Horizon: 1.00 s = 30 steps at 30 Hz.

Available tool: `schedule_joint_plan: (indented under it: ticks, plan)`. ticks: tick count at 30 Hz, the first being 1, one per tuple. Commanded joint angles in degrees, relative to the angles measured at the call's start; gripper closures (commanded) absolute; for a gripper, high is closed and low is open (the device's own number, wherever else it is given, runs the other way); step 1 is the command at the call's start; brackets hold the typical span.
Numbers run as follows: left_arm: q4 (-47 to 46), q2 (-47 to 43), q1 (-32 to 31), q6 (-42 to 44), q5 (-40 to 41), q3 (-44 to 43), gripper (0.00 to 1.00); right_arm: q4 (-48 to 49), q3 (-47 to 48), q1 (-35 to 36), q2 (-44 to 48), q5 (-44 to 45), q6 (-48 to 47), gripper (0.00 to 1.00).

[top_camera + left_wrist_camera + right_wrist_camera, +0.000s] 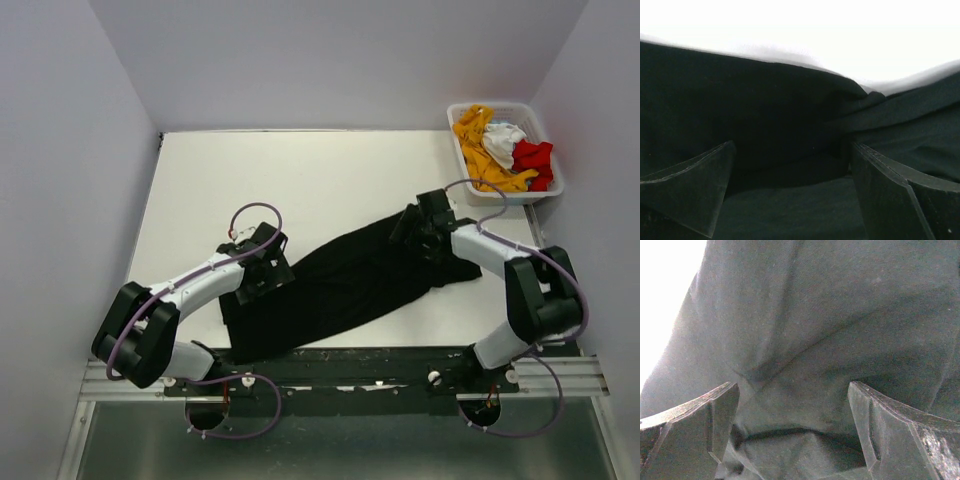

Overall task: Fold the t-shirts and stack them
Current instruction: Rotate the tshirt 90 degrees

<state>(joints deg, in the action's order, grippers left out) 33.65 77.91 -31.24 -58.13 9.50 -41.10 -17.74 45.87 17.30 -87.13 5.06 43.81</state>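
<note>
A large black t-shirt (350, 285) lies rumpled in a long diagonal band across the white table, from near left to far right. My left gripper (265, 268) hangs low over its near-left end. In the left wrist view that gripper (792, 150) stands open with black cloth (765, 100) under and between the fingers. My right gripper (420, 225) is over the far-right end. It too is open (792, 387), with a creased fold of the shirt (830, 315) below it. Orange-yellow (480, 150), white (503, 140) and red (535, 160) t-shirts lie heaped in the basket.
The white slatted basket (556, 186) stands at the back right corner of the table (300, 180). Pale walls close in the table at left, back and right. A dark metal rail (350, 365) with the arm bases runs along the near edge.
</note>
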Motion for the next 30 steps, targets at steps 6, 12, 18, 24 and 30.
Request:
schedule_joint_plan:
  ticks: [6, 12, 18, 24, 30]
  plan:
    - [4.66, -3.79, -2.17, -4.75, 0.57, 2.11, 0.01, 7.66, 32.45, 0.15, -33.70, -8.95, -8.10, 0.00]
    - [4.61, -5.22, -10.76, -10.17, -3.07, 3.90, 0.01, 1.66, 64.06, 0.19, -52.45, -16.24, -16.29, 0.00]
    - [11.37, -6.91, -26.15, -18.36, 1.29, 0.62, 0.01, -1.29, 81.29, 0.53, -57.11, -12.79, -28.86, 0.00]
    - [8.47, -4.96, -28.67, -16.49, -2.02, 1.82, 0.01, -3.90, 78.00, 2.99, -51.97, -12.66, -32.18, 0.00]
    - [18.33, -8.56, -34.22, -17.52, 6.72, -2.98, 0.01, -3.05, 65.15, 9.02, -43.56, 2.53, -36.56, 0.00]
